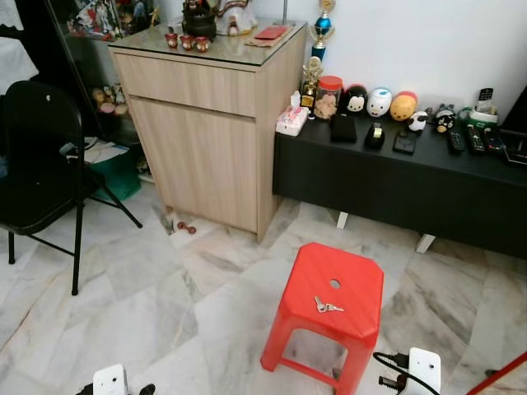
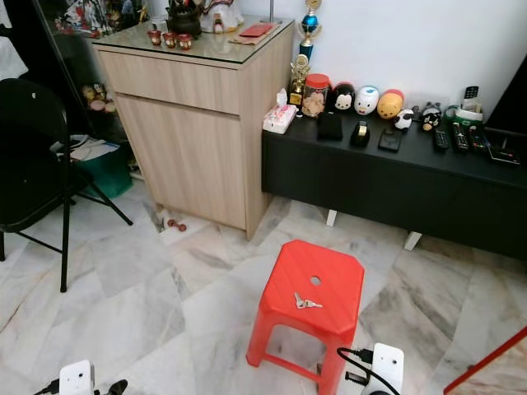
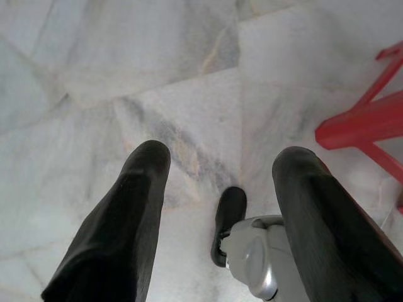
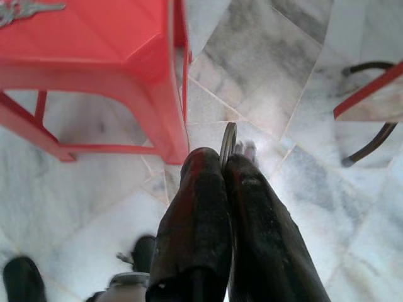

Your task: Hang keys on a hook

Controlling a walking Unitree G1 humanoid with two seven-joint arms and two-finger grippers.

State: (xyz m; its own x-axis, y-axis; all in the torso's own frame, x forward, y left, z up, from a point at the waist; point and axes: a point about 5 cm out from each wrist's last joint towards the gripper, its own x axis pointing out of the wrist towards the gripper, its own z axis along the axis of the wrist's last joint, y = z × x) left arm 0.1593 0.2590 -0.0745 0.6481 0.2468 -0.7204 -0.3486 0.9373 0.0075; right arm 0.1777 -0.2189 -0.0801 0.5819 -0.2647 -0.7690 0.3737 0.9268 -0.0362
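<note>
A small bunch of silver keys (image 1: pixel 327 306) lies on the seat of a red plastic stool (image 1: pixel 354 284), beside its round hole; the same keys (image 4: pixel 25 7) show at the stool's edge in the right wrist view. My right gripper (image 4: pixel 225 165) hangs low beside the stool, shut on a thin metal ring (image 4: pixel 228 139) that sticks out between the fingertips. My left gripper (image 3: pixel 223 165) hangs over the marble floor with its fingers (image 3: pixel 148 173) wide apart and nothing between them. The white wrist housings (image 1: pixel 424 369) show at the bottom edge of the eye views.
A light wooden cabinet (image 1: pixel 206 123) stands ahead, with a long black low bench (image 1: pixel 395 177) of figurines and remotes to its right. A black folding chair (image 1: pixel 37 173) is at the left. A red bar (image 1: pixel 498 374) crosses the lower right corner.
</note>
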